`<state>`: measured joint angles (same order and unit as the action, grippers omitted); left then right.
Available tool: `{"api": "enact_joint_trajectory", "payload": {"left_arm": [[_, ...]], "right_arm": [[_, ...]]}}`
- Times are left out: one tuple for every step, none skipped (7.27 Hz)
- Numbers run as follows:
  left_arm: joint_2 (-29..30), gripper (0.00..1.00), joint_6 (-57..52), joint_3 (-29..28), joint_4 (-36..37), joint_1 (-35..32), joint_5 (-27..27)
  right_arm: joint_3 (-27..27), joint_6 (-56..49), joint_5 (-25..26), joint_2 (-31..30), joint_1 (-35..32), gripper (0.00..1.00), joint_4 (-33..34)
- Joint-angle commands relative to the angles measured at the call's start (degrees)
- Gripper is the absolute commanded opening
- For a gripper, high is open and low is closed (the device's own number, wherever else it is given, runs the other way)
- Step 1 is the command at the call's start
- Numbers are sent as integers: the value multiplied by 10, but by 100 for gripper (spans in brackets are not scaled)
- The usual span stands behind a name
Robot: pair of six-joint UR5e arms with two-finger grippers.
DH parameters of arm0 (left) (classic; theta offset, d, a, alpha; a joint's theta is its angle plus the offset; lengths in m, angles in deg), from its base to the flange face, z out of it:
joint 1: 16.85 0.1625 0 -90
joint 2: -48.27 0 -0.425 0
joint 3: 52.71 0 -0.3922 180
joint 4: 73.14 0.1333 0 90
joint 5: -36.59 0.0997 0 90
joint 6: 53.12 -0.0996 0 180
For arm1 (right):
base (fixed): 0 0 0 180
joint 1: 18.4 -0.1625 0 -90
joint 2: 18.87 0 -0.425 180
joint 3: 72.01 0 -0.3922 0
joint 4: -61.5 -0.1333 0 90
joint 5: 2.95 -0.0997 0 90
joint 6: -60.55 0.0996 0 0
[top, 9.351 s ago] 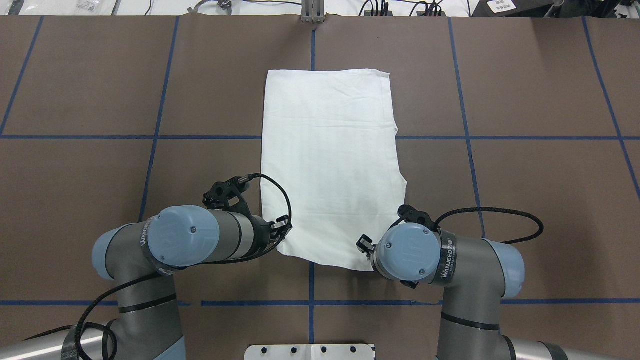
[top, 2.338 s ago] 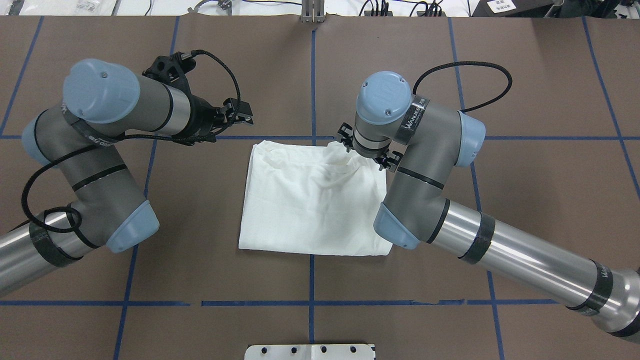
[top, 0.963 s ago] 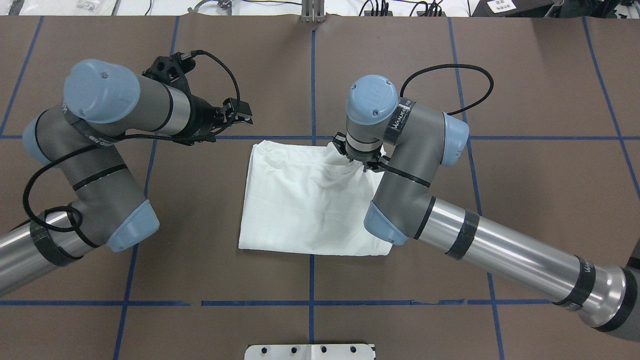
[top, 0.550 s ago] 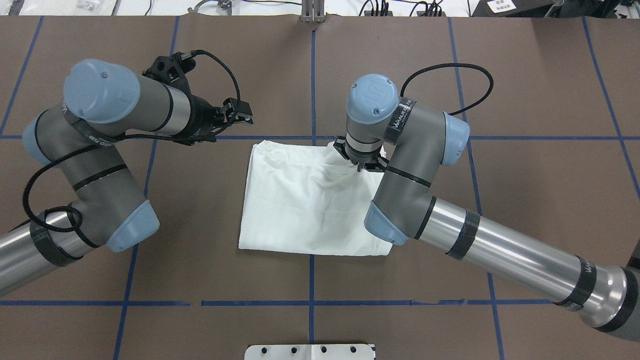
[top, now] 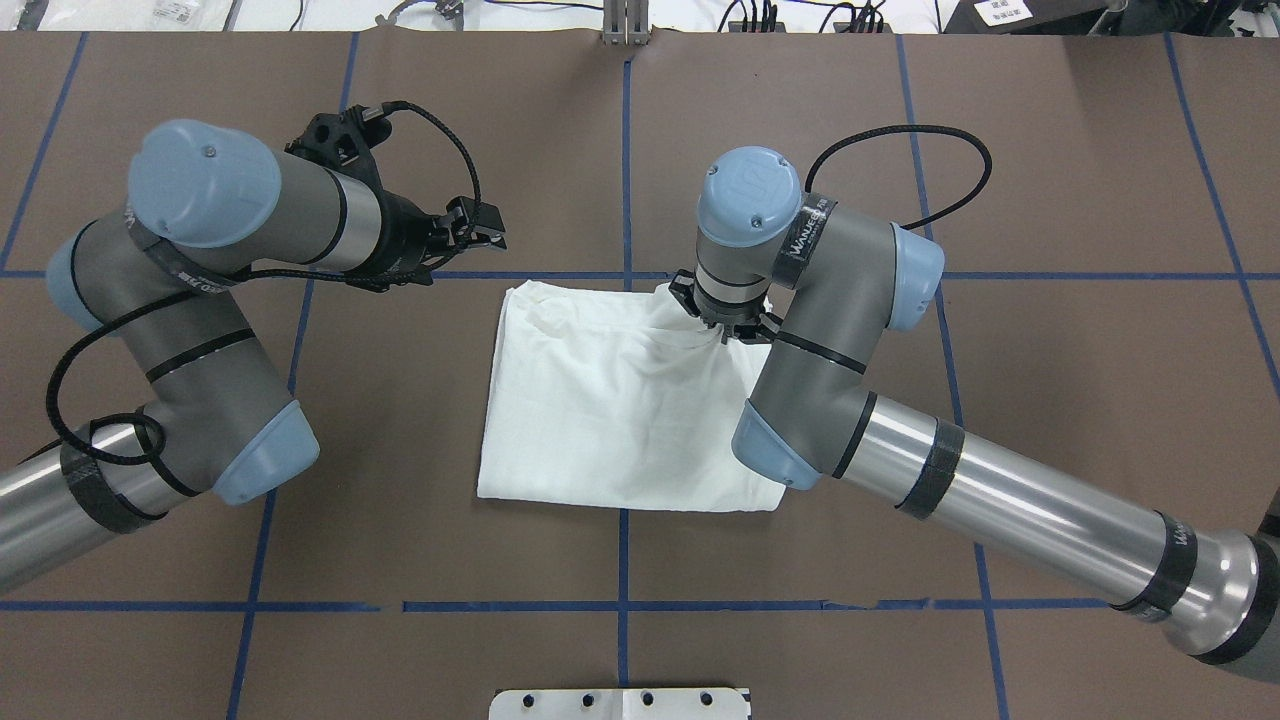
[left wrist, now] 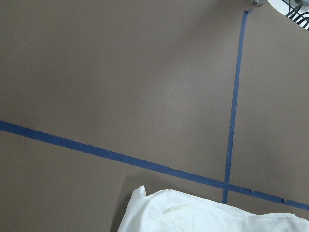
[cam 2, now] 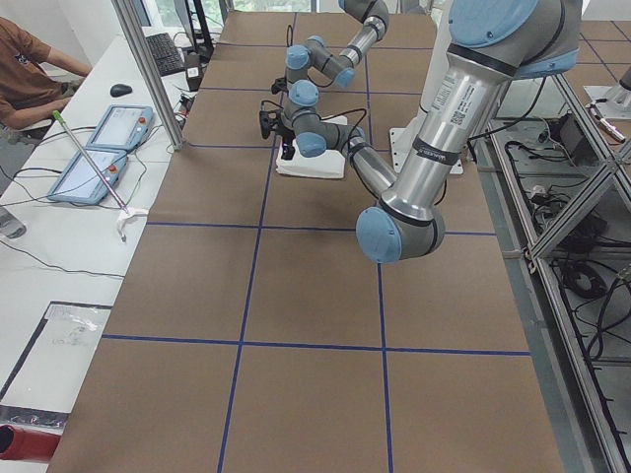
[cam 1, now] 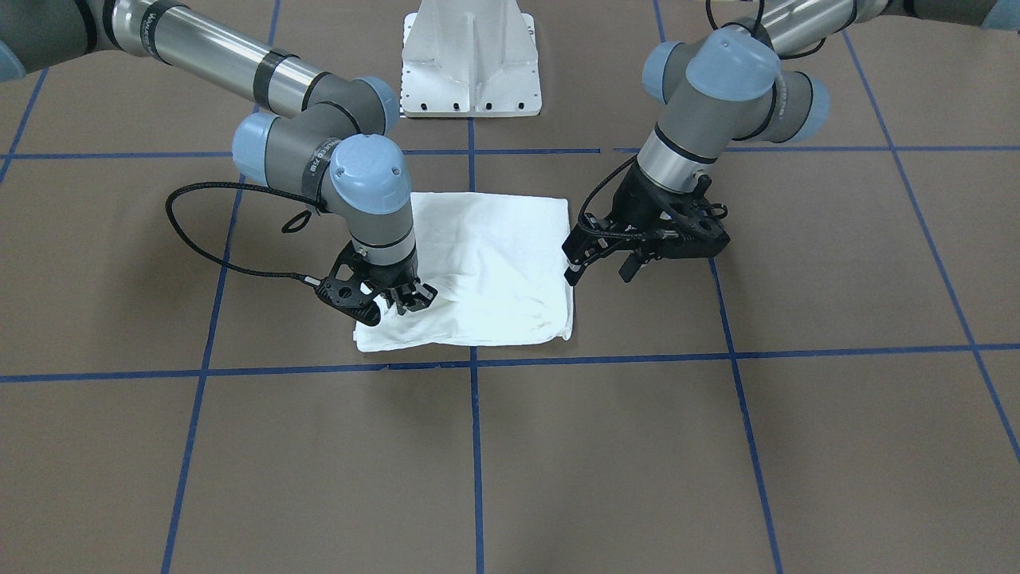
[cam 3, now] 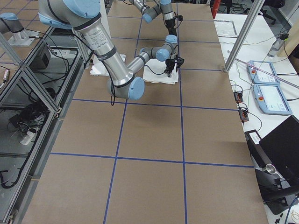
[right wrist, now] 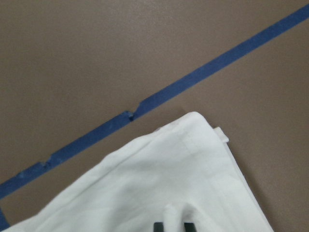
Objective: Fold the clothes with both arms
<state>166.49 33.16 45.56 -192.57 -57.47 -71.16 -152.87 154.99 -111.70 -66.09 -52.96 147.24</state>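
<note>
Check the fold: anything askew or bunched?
Yes. The shirt is puckered at its far right corner, where the right gripper pinches it; creases fan out from there. The left gripper is open, clear of the shirt.

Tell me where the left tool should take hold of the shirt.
Probably the shirt's far-left corner, coming down from its outer side: it lies flat and free, closest to the open left tool, and mirrors the far-right spot the right tool pinches.

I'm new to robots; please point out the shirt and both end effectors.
shirt (top: 610, 420), overhead view, its flat middle.
right end effector (cam 1: 413, 300), front-facing view, between fingertips pinching cloth.
left end effector (cam 1: 598, 269), front-facing view, between spread fingertips.
</note>
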Motion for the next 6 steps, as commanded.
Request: {"api": "enact_joint_trajectory", "payload": {"left_arm": [[0, 100, 0, 0, 0, 0, 0], [0, 100, 0, -1, 0, 0, 0], [0, 100, 0, -4, -2, 0, 0], [1, 100, 0, -8, -4, 0, 0], [0, 100, 0, -8, -4, 0, 0], [0, 100, 0, -9, -4, 0, 0]], "right_arm": [[0, -8, 5, -1, -5, 32, -2], [2, -22, 6, -1, -11, 33, -3], [3, -35, 7, -1, -16, 32, -3], [3, -35, 7, 0, -17, 32, -3], [3, -35, 6, 0, -17, 32, -3], [3, -34, 6, 1, -17, 27, -3]]}}
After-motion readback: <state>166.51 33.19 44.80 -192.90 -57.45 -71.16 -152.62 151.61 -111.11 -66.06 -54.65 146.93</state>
